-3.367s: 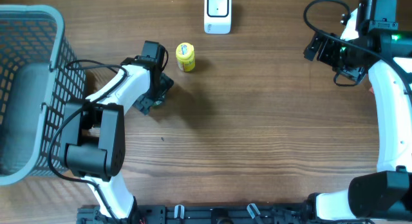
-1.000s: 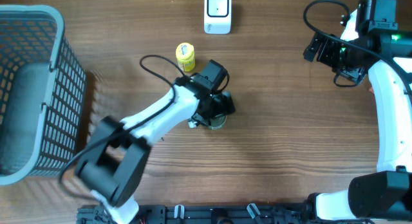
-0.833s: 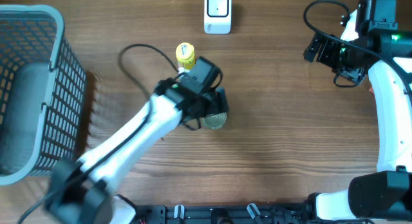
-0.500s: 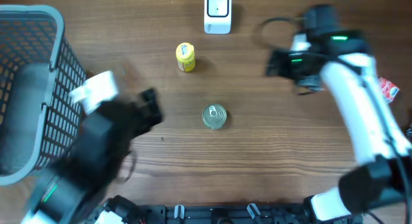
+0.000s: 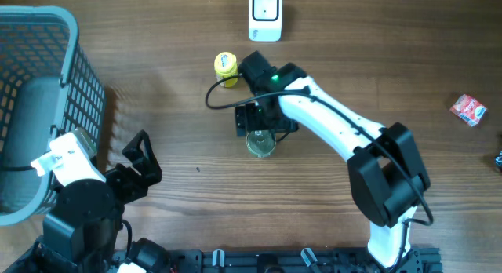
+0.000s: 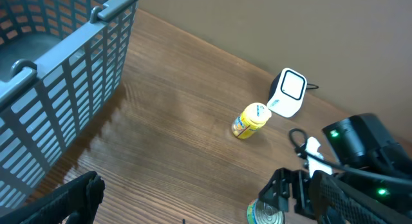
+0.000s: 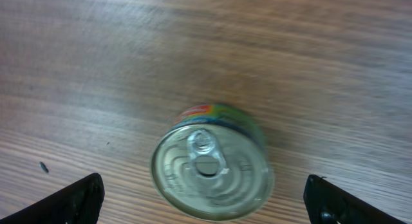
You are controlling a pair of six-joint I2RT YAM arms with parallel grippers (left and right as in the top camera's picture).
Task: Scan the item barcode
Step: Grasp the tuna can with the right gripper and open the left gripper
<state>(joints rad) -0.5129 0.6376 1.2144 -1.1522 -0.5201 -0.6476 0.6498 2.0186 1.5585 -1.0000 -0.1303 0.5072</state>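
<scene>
The item, a tin can (image 5: 261,145) with a ring-pull lid, stands upright on the wooden table near the middle. In the right wrist view the can (image 7: 211,167) sits between my right gripper's fingertips (image 7: 77,197), which are spread wide and clear of it. My right gripper (image 5: 264,125) hangs open just over the can. The white scanner (image 5: 265,14) stands at the table's far edge. My left gripper (image 5: 144,160) is open and empty at the near left. No barcode shows on the can.
A yellow bottle (image 5: 226,68) stands just behind and to the left of my right wrist. A grey basket (image 5: 74,38) fills the left side. A red packet (image 5: 469,109) lies at the far right. The left wrist view shows the can (image 6: 265,215), bottle (image 6: 250,120) and scanner (image 6: 288,100).
My left arm left the can standing mid-table and pulled back to the near left. My right arm swung in from the far right and now hovers over the can.
</scene>
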